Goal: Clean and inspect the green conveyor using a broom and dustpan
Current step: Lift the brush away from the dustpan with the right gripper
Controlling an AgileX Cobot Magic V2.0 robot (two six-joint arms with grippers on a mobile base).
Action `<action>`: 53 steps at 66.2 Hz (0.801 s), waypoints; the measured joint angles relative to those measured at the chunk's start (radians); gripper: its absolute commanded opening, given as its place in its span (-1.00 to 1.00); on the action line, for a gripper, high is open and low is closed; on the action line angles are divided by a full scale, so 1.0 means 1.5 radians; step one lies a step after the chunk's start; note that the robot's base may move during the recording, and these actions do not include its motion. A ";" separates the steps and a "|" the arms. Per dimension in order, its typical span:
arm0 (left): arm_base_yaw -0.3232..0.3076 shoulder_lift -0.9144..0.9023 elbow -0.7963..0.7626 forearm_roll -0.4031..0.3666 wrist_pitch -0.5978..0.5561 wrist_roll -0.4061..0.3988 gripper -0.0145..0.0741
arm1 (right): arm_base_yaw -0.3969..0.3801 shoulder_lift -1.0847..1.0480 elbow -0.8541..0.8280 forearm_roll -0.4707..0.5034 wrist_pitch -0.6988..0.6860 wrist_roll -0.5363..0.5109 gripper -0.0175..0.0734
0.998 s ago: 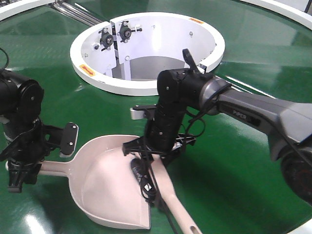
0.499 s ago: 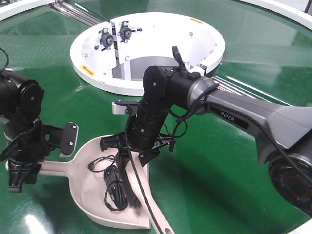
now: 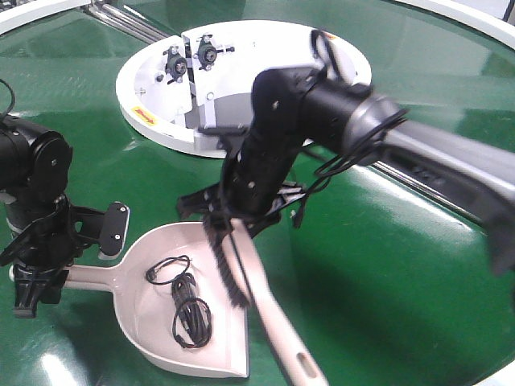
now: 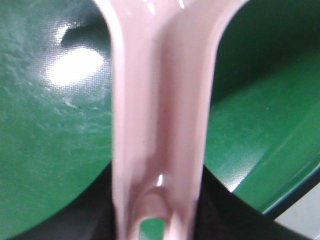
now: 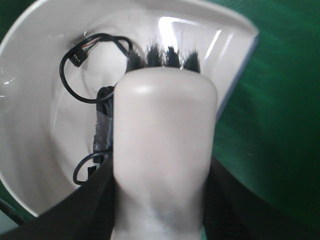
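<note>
1. Found left gripper point(image 3: 39, 279) at the near-left of the front view, jaws pinched on the handle end of the dustpan point(image 3: 138, 272). Confirmed in the left wrist view: handle ran straight out between the dark fingers, hole just at the grip.
2. Saw dustpan lying flat on the green conveyor point(image 3: 386, 265), rounded back toward the left arm, straight front lip toward the near edge and right.
3. Found right gripper point(image 3: 229, 217) above the dustpan's far rim, jaws clamped on the broom point(image 3: 269, 310) close behind the bristle head. Confirmed in the right wrist view: dark fingers on both sides of the pale broom back.
4. Saw broom tilted, bristles point(image 3: 227, 269) facing down and left into the pan, tapering handle trailing past the front lip toward the bottom of the frame. Could not tell whether bristles touched the pan floor; head motion-blurred.
5. Noted black cable point(image 3: 189, 310) coiled loosely inside the dustpan, just beside the bristles, one small looped end nearer the rounded back.
6. Noted white hub ring point(image 3: 161, 133) behind the right arm, well apart from the dustpan.
7. Noted silver rollers point(image 3: 129, 20) at the far top-left of the belt.
8. Saw glossy belt with bright glare patches near the dustpan handle.
</note>
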State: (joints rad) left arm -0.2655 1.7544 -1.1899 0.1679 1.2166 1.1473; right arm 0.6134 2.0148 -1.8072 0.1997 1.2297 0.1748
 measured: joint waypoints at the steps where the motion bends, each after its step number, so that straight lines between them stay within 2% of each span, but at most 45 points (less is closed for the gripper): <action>1: 0.000 0.000 0.000 0.000 0.000 0.000 -0.72 | -0.001 -0.004 0.001 -0.001 0.000 0.000 -0.63; 28: 0.000 0.000 0.000 0.000 0.000 0.000 -0.72 | -0.120 -0.103 0.187 -0.029 0.001 -0.036 -0.63; 53: 0.000 0.000 0.000 0.000 0.000 0.000 -0.72 | -0.208 -0.113 0.234 -0.077 -0.001 -0.064 -0.63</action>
State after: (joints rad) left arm -0.2655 1.7544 -1.1899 0.1679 1.2166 1.1473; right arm 0.3021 1.8454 -1.4566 0.0848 1.2278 0.0785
